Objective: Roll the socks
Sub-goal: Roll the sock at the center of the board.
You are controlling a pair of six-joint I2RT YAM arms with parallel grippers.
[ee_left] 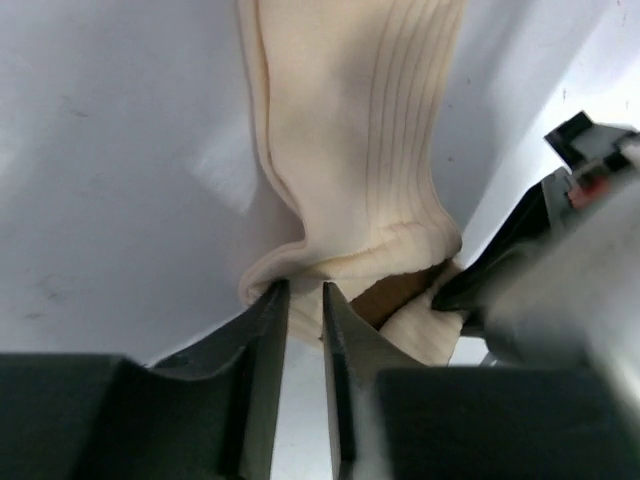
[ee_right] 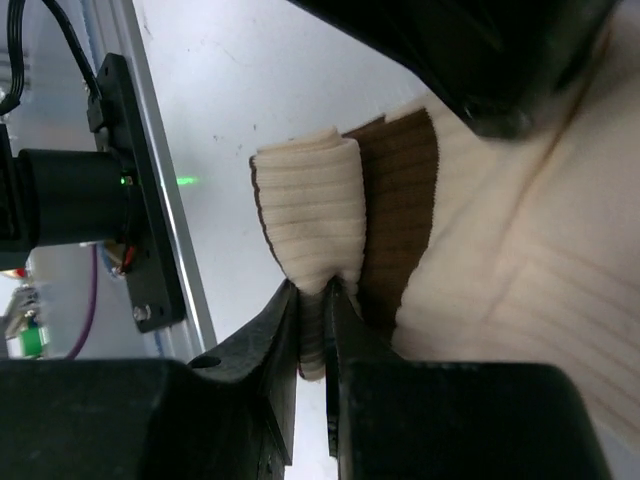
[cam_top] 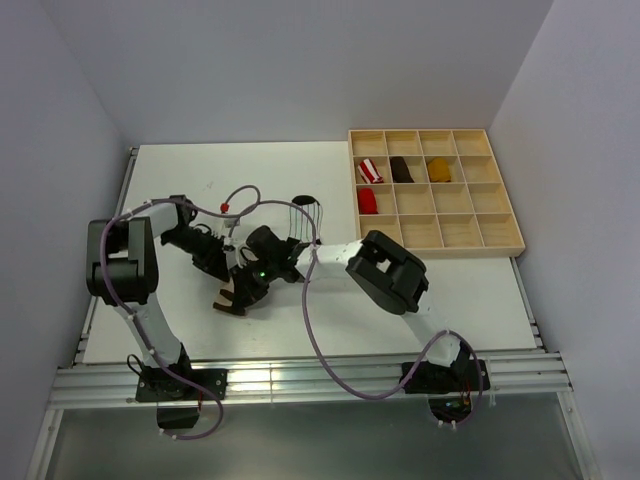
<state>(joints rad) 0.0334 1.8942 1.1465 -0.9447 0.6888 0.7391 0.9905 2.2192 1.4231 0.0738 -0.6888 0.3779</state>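
The cream sock with brown band lies on the table at the centre-left, partly folded. Both grippers meet on it. My left gripper is part open at a folded cream edge, and it also shows in the top view. My right gripper is shut on a rolled cream fold beside the brown band, and shows in the top view too. The cream ribbed leg stretches away from the left jaws. The white sock with thin black stripes and black toe lies flat just behind the grippers, partly hidden by the right arm.
A wooden compartment tray stands at the back right. It holds a red-and-white bundle, a red bundle, a dark brown bundle and a mustard bundle. Purple cables loop over the near table.
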